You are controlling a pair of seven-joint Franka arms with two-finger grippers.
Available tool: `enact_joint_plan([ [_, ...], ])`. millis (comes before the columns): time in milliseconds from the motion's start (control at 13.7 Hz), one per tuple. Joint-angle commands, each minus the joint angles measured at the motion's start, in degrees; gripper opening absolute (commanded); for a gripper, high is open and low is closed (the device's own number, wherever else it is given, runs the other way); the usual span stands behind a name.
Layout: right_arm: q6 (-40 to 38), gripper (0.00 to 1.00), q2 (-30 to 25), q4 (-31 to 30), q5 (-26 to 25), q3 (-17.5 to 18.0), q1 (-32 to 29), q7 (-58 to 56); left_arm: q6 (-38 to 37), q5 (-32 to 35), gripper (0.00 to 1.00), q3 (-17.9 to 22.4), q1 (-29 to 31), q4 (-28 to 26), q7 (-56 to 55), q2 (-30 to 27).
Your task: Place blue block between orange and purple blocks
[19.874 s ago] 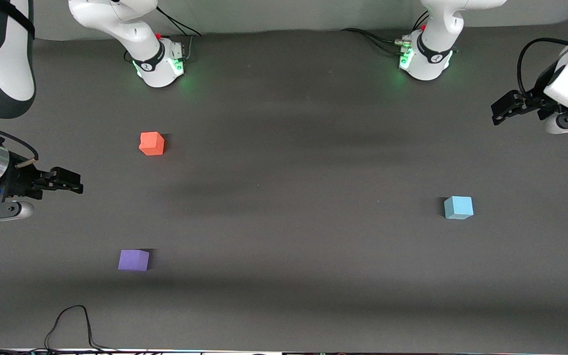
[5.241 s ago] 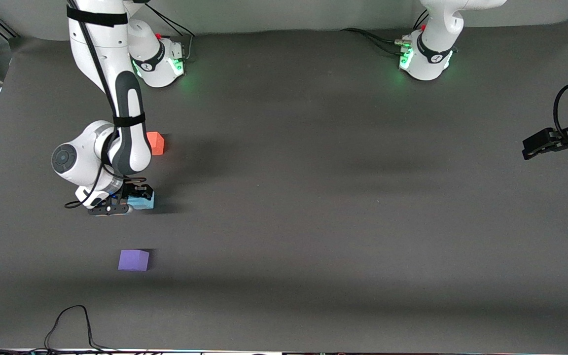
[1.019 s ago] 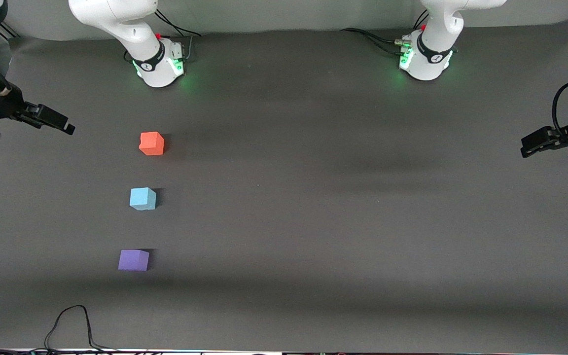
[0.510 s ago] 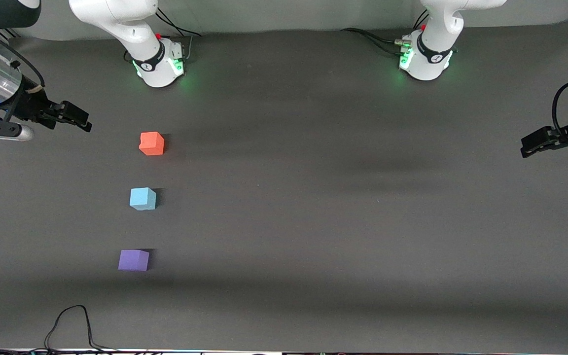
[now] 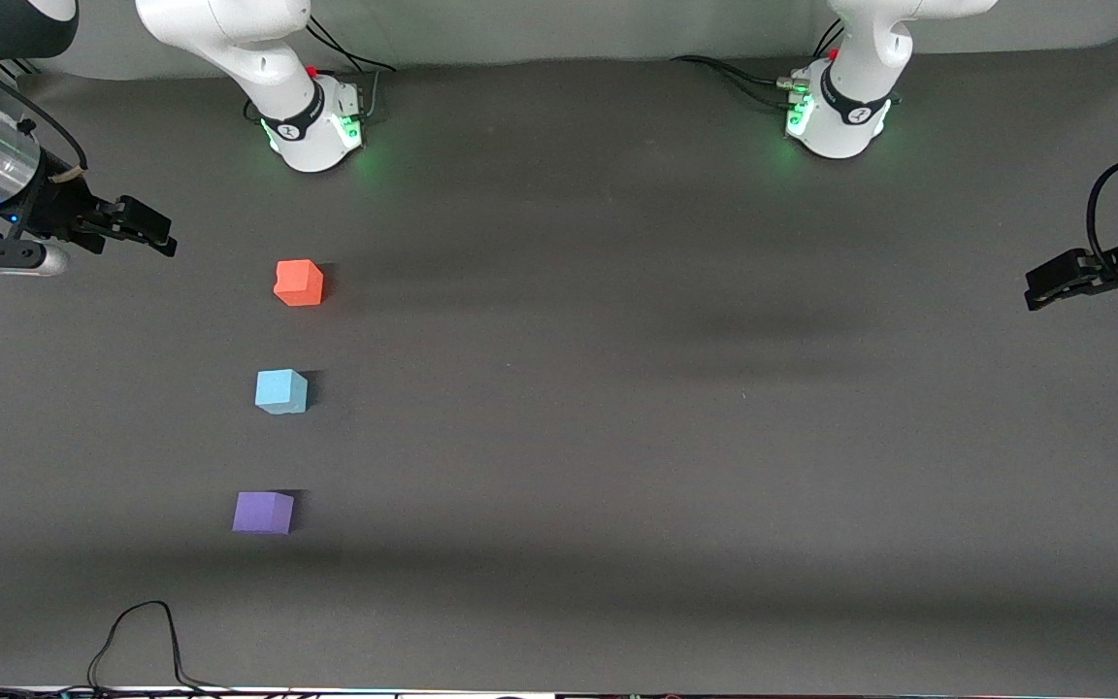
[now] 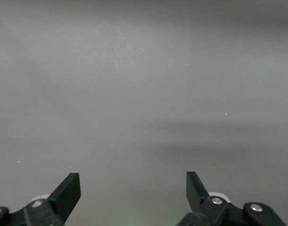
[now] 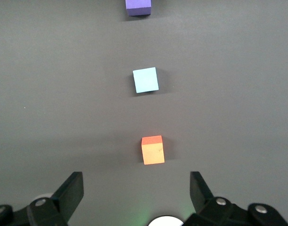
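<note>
- My right hand (image 5: 153, 231) hangs in the air over the worktop (image 5: 617, 388) at the right arm's end. Its fingers stand wide apart with nothing between them, as my right wrist view (image 7: 134, 193) shows plainly.
- From that wrist view I look down on all three cubes in a row: the orange block (image 7: 152, 150) closest under my hand, the blue block (image 7: 145, 79) next, and the purple block (image 7: 138, 7) last, cut off at the edge of the view.
- On the worktop, the orange block (image 5: 299, 282) sits farthest from the front camera, the blue block (image 5: 281, 391) rests flat and upright between the other two, and the purple block (image 5: 263, 513) lies nearest that camera.
- The blue block is well apart from each neighbour, touching neither. The gaps look about even, and the row slants a little.
- I judge the placing itself done: the blue block stands free on the worktop, between orange and purple, and neither hand touches it.
- The middle of the worktop carries none of the cubes.
- My left hand (image 5: 1054, 282) waits in the air at the left arm's end, fingers spread wide and holding nothing; its wrist view (image 6: 133, 186) shows only bare worktop.
- What is left, as I read it, is only parking my arms.
</note>
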Motion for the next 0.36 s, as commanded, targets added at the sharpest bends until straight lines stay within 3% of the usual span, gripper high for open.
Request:
enact_joint_plan([
  [0, -0.89, 1.00, -0.73, -0.16, -0.96, 0.31, -0.61, -1.04, -1.13, 0.13, 1.00, 0.39, -0.47, 1.65, 0.81, 0.62],
  [291, -1.50, 1.00, -1.35, -0.07, -0.96, 0.48, -0.35, -1.04, -1.13, 0.22, 1.00, 0.39, -0.47, 1.74, 0.89, 0.62],
])
